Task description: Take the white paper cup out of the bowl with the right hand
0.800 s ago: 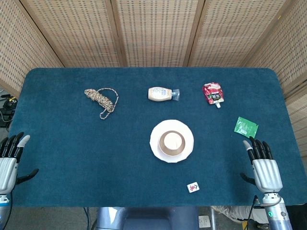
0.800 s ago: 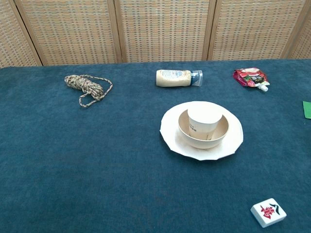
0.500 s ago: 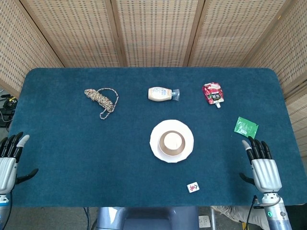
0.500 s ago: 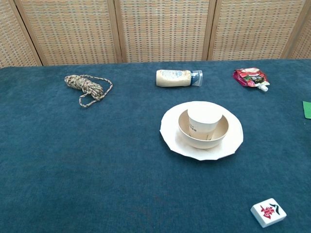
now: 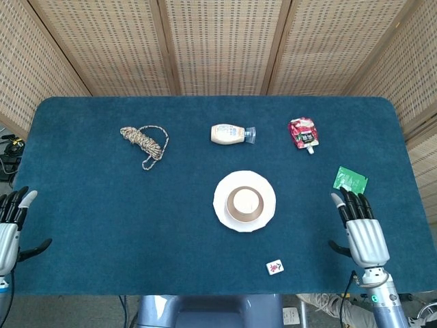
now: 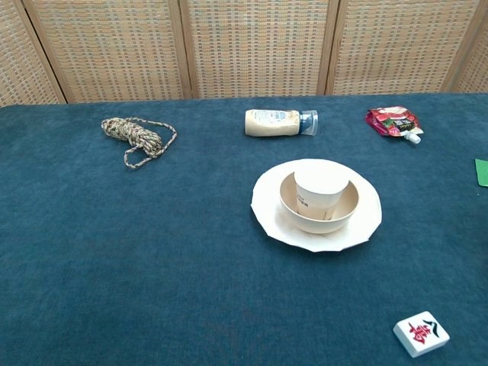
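Basically nothing done: white paper cup [image 6: 321, 187] sits upright in the bowl [image 6: 347, 213]. Your right hand [image 5: 360, 229] is well apart, fingers extended, empty. Reach, grasp, lift remain.

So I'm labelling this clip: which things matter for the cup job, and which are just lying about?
Job: white paper cup, bowl, right hand.

Lying about: plate, rope, bottle, red pouch, green packet, mahjong tile, left hand.
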Motion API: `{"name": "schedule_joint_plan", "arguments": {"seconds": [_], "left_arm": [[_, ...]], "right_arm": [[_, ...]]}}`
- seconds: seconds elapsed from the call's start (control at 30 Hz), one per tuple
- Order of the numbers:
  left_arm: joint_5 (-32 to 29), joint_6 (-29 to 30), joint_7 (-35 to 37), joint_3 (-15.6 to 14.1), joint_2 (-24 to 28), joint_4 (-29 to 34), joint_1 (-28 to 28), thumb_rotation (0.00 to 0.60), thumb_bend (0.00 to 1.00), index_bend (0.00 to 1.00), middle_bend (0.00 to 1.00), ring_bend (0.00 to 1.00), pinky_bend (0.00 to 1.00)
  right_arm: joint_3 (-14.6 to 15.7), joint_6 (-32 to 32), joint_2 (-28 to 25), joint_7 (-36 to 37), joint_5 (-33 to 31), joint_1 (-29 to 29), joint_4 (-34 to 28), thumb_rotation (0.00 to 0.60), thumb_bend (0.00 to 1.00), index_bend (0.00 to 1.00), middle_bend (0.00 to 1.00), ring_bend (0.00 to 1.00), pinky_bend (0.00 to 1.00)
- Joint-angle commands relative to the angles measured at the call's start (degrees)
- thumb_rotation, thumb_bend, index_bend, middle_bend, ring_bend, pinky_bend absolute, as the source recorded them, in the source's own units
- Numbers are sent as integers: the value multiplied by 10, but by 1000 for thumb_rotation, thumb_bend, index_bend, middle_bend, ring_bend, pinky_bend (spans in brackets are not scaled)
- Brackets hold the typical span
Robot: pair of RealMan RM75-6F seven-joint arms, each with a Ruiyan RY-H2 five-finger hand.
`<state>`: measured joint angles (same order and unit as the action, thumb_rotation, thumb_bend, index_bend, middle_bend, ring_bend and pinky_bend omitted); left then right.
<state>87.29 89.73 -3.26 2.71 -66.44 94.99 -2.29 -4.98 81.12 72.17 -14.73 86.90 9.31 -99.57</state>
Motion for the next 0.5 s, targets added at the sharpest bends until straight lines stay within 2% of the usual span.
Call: {"name": "schedule_joint_plan", "arguments": {"seconds": [0.03, 0.13, 0.3, 0.5], "left_arm": [[0, 2, 5, 0, 3, 1, 1, 600, 27, 0, 0, 0, 0], [3, 4, 9, -1, 5, 3, 2, 600, 28, 0, 0, 0, 0], [23, 6, 14, -10, 7, 6, 2, 600, 27, 0, 0, 0, 0], [27, -2, 19, -15, 7, 6, 0, 600, 28, 0, 0, 0, 0]], "right_arm": [[-21, -47, -6, -44, -5, 42, -59, 600, 224, 85, 0, 0, 0], [-36, -89, 0, -70, -29, 71, -85, 600, 246, 146, 0, 0, 3], [-69, -171, 38, -164, -136, 140, -117, 600, 287, 191, 0, 0, 7], [-95, -185, 99, -259, -253, 197, -102, 600, 294, 212, 0, 0, 14]]}}
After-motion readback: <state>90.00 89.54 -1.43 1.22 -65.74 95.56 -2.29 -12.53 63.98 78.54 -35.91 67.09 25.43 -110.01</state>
